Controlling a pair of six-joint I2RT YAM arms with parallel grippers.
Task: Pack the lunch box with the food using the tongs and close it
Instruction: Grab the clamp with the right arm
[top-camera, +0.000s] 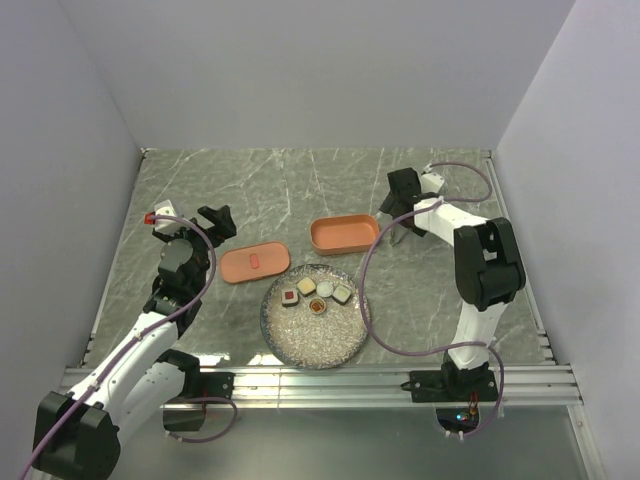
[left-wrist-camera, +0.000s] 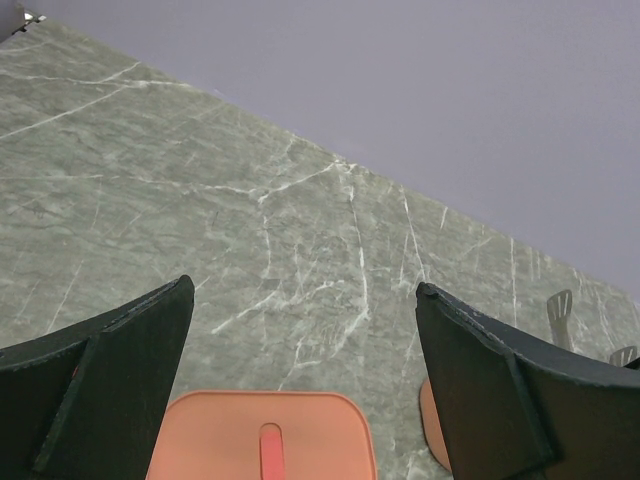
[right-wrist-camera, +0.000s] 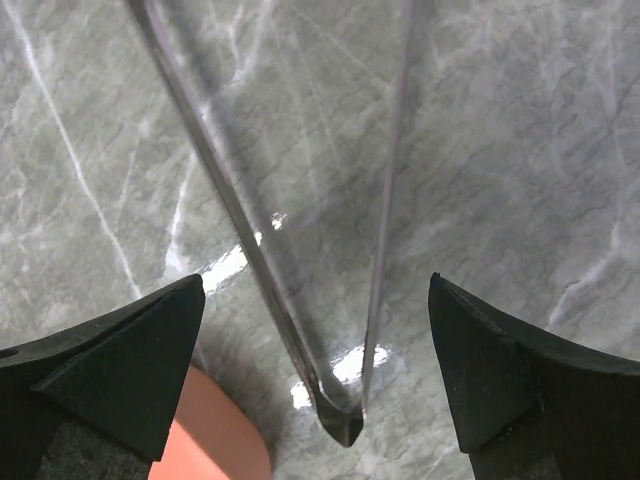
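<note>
While its jaws stand wide open and empty, the right gripper (right-wrist-camera: 315, 285) hovers over the tongs (right-wrist-camera: 338, 418), which lie on the table (top-camera: 200, 180) beside the orange lunch box (top-camera: 344, 235). The left gripper (left-wrist-camera: 305, 288), equally open, hangs above the lid (left-wrist-camera: 262, 440); the food (top-camera: 315, 297) sits on a grey plate (top-camera: 310, 350)

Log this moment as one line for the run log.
left gripper: open, by lid | right gripper: open, tongs between jaws, ungripped | food: five pieces on plate | lunch box: empty, uncovered

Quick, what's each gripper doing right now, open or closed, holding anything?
Left gripper: open, holding nothing.
Right gripper: open, straddling the tongs, not gripping them.
</note>
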